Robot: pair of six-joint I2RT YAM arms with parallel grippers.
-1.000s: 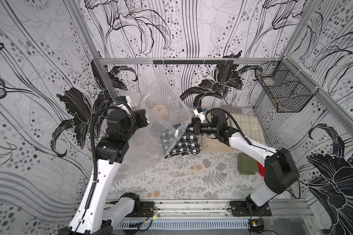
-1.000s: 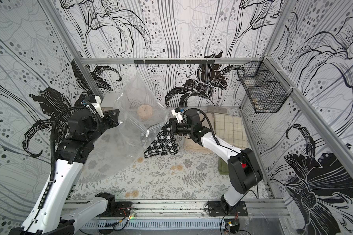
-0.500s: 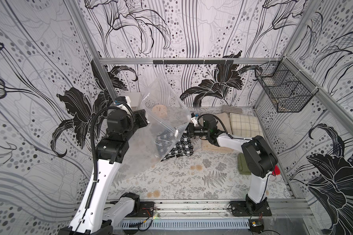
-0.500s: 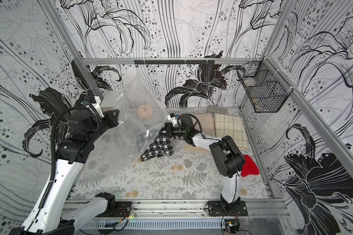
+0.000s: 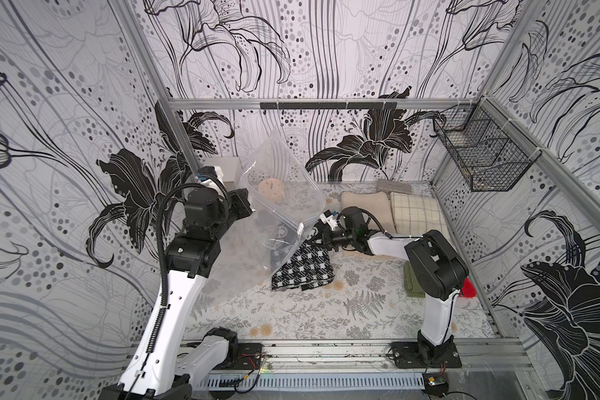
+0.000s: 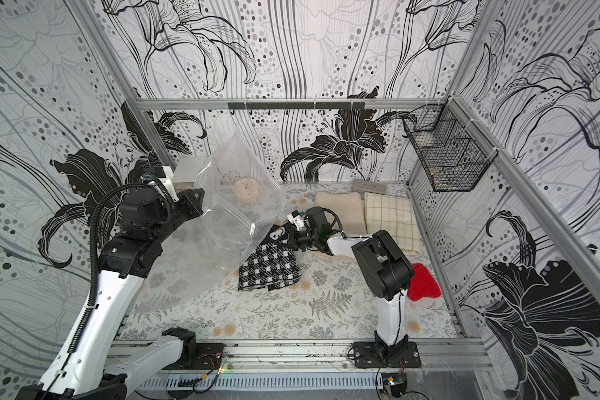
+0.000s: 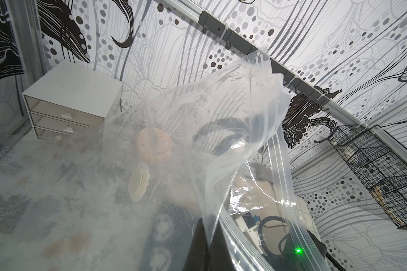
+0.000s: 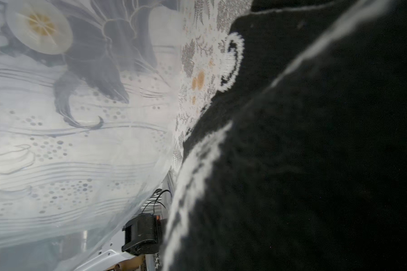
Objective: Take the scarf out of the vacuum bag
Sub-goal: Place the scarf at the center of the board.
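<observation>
Hanging off the worktop (image 5: 326,311) near its back-left corner, the vacuum bag (image 5: 284,194) is pinched at its rim by the left end effector (image 5: 249,209), closed on the clear film. The bag's lower part drapes down to the worktop on the left side. Its zip slider (image 5: 300,228) sits on the rim facing the middle, and its valve disc (image 7: 139,183) shows through the film.

The scarf (image 5: 302,270), black with white checks, lies near the middle of the worktop. Its back end is lifted and clamped in the right end effector (image 5: 317,239), and the right wrist view is half filled by the knit. Bag film overlaps its left edge in both top views; whether that edge is inside cannot be told.

A broad stretch of leaf-print worktop runs from the scarf to the front edge. Along the right edge lie a green cloth (image 5: 413,284) and a red knit piece (image 6: 423,284); folded towels (image 5: 362,207) sit toward the back-right corner, just behind the right forearm.

The left arm rises steeply from the front-left, wrist turned toward the bag. The right arm stands up at the front-right and folds low, forearm level, toward the bag's mouth.
</observation>
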